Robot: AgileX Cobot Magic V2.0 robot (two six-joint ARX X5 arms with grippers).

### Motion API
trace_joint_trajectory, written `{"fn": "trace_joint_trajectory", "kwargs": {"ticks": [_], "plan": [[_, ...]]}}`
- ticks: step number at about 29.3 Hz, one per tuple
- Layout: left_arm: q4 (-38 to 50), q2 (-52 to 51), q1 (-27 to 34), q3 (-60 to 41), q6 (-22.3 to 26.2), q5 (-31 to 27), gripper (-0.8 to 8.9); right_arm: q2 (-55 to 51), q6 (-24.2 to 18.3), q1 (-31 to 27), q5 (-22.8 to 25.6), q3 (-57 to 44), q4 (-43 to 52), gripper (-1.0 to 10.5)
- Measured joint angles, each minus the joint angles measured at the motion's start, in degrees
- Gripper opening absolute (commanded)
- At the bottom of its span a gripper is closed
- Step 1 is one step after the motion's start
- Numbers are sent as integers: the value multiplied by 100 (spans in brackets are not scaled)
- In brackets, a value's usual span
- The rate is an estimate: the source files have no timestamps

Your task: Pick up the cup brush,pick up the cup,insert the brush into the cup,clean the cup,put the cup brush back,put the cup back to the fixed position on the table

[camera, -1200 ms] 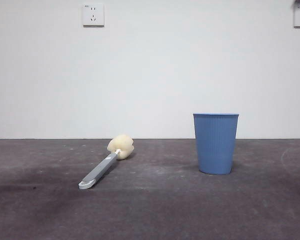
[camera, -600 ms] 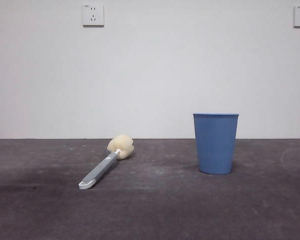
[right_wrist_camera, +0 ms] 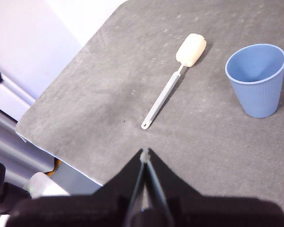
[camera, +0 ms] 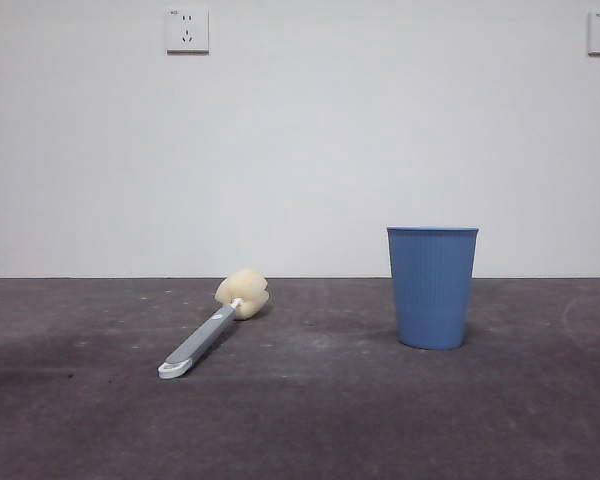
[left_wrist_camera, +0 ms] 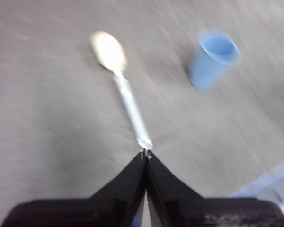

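Nothing is picked up yet. The cup brush (camera: 213, 330) lies beside the cup (camera: 432, 287). Both claws, left gripper (left_wrist_camera: 145, 153) and right gripper (right_wrist_camera: 145, 152), are clenched and empty; the left must open for the handle.

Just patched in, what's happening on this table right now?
Nothing is being handled yet. The cup brush lies flat on the table, sponge head toward the wall. The cup stands upright, apart from it and empty. The left gripper hangs above the brush handle's tip, fingers shut. The right gripper is also up off the table, shut and holding nothing.
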Motion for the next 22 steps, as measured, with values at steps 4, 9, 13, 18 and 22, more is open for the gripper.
{"fn": "trace_joint_trajectory", "kwargs": {"ticks": [4,9,13,18,22], "plan": [[1331,-848,1123,-190,433,-2,-3,0,0,0,0,0,0,1],[3965,-1869,2129,-1344,1504,105,-3,0,-2,0,0,0,0,1],[4937,-2354,2730,-2459,1919,111,-3,0,-11,0,0,0,0,1],[5224,-2562,3077,-3696,2022,131,-3,0,-11,0,0,0,0,1],[5313,-2747,3077,-4496,2048,177,-3,0,-11,0,-2,0,0,1]]}}
